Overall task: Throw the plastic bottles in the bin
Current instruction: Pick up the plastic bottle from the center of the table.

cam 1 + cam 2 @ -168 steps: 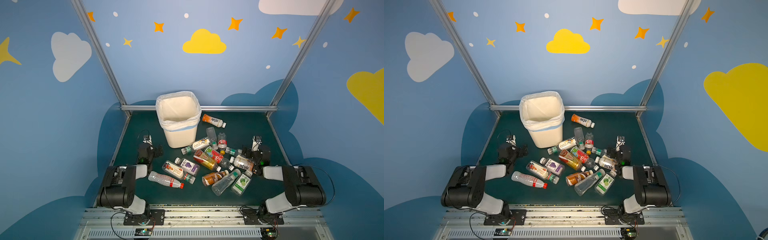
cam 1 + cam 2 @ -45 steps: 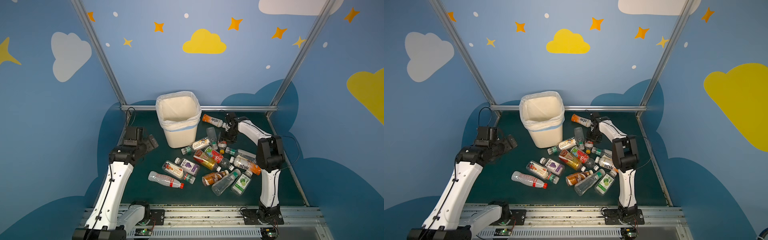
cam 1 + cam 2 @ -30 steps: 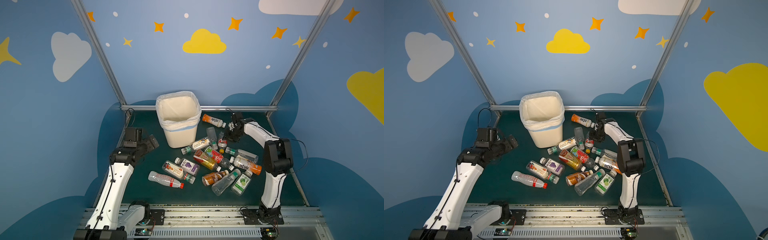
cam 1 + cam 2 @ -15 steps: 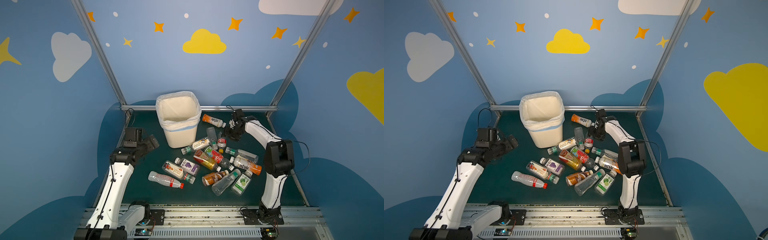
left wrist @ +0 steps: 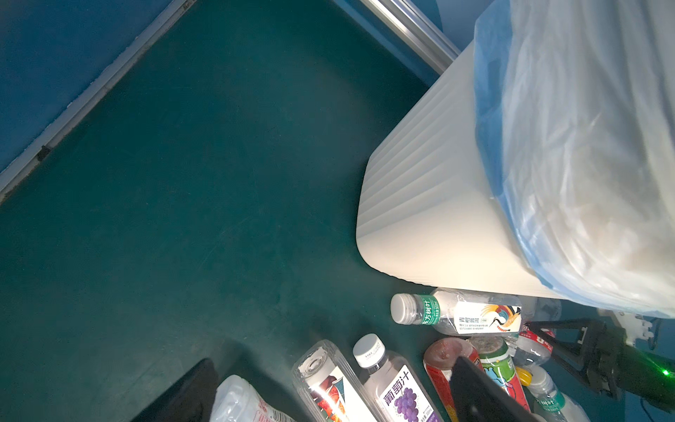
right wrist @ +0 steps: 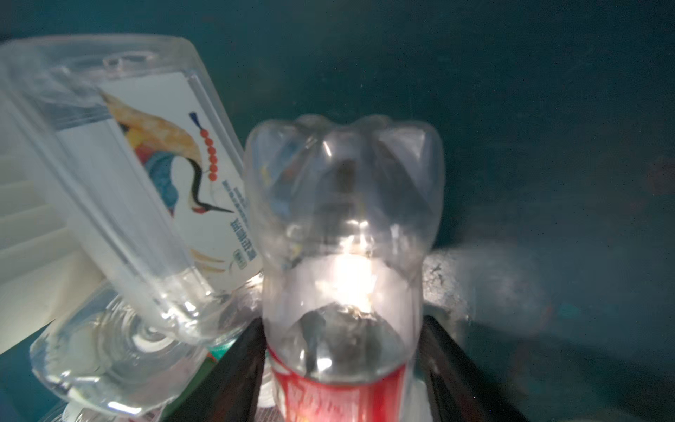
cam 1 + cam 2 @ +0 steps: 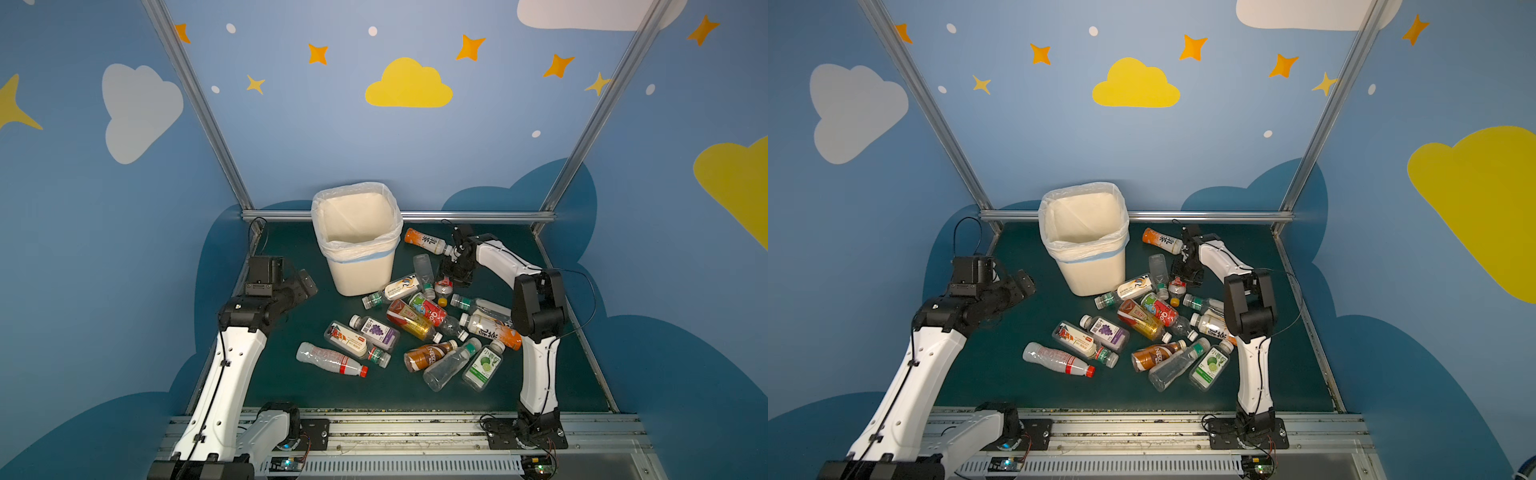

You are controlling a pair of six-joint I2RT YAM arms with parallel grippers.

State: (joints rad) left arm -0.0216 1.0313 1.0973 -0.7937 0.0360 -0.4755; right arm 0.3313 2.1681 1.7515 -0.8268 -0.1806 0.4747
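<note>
Top views both show the plastic bottles [image 7: 415, 324] [image 7: 1142, 320] lying in a loose heap on the dark green tabletop [image 7: 291, 386], right of centre. Nearest the arm bases lie a clear bottle with a red cap [image 7: 330, 359], on the left of the heap, and a lime-labelled bottle [image 7: 482, 365] on the right (both flat on their sides).

Further in, the left gripper [image 7: 303, 284] hangs above bare tabletop, left of the heap and well apart from it. The left wrist view shows its two dark fingers [image 5: 475, 391] spread wide with nothing between them, so the jaws are released.

Beyond the middle of the heap, the right gripper [image 7: 453, 276] points down at the heap's far edge, onto a red-labelled bottle [image 7: 444, 287]. In the right wrist view that bottle [image 6: 339, 219] lies lengthwise between the two black fingers [image 6: 226, 376], with its clear base pointing away from the camera. The fingers sit close at its sides (whether the jaws press it or only straddle it, I cannot tell).

Just beside it lies a clear crane-labelled bottle [image 6: 146, 175], near the foot of the bin [image 7: 361, 274]. The bin stands upright at the far side of the tabletop, left of the right gripper, with its bag folded over the rim. Farthest of all, an orange-labelled bottle [image 7: 424, 241] lies just right of the bin.
</note>
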